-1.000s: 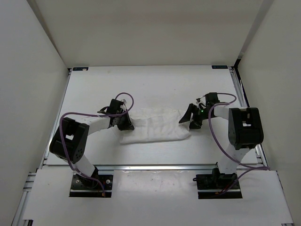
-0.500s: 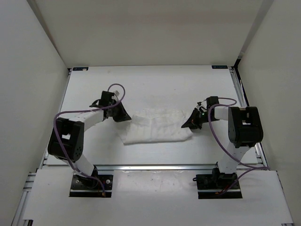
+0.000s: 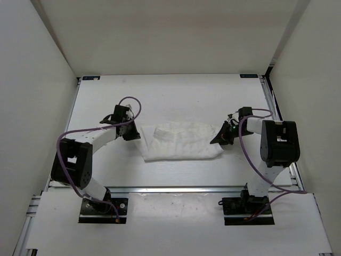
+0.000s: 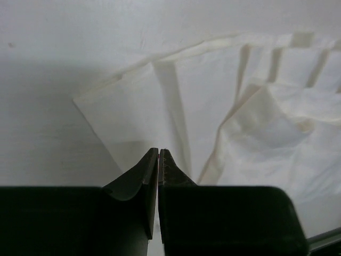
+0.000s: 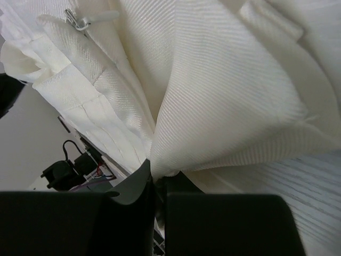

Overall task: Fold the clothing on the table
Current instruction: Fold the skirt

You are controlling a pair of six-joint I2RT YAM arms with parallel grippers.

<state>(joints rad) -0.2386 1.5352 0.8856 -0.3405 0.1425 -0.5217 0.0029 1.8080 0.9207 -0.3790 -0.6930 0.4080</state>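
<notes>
The white, thin, soft clothing [image 3: 181, 143] lies bunched in a wide strip about the middle of the large, flat, white desk [image 3: 160, 96], its long side parallel to the desk's near edge. Folds and ribbed creases run across it [image 4: 250, 133].

The left pincer [image 3: 133, 133] stands low just beside the clothing's left end. In the left wrist view its fingers are drawn together to a thin slit [image 4: 159, 152], with nothing seen between them, and the tips point over a flat corner of the fabric.

The right pincer [image 3: 221, 137] is at the clothing's right end, toward the desk's right edge. Its fingers are clamped on a gathered fold of the twill-textured fabric [image 5: 158, 178].
</notes>
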